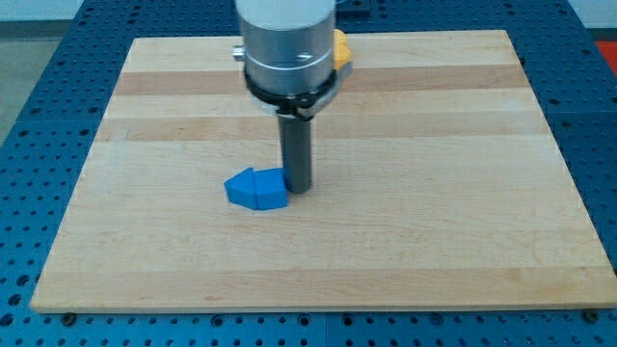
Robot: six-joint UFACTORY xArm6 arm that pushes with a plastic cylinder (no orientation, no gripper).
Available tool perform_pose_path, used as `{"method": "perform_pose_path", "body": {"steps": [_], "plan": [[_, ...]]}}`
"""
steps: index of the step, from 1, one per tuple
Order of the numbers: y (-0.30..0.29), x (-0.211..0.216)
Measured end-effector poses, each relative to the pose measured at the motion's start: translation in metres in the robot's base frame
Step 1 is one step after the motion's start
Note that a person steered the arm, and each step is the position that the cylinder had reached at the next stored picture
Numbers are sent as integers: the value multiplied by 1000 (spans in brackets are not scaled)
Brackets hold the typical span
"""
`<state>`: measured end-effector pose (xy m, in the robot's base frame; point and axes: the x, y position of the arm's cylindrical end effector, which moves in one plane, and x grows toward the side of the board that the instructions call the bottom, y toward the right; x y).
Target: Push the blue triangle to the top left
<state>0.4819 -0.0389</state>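
The blue triangle (256, 189) lies on the wooden board (174, 145), a little left of the board's middle and below it. My tip (297, 189) stands at the right side of a blue cube that lies between it and the triangle, touching or almost touching the cube's right edge. The rod rises from there to the grey arm end at the view's top centre.
A yellow block (340, 50) shows at the board's top edge, mostly hidden behind the arm's grey end; its shape cannot be made out. The board lies on a blue perforated table (39, 145).
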Motion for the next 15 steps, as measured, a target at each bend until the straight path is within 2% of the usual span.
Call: {"method": "perform_pose_path", "body": {"steps": [4, 8, 9, 12, 15], "plan": [[-78, 24], [-121, -34], [-146, -32], [-150, 6], [-167, 27]]}}
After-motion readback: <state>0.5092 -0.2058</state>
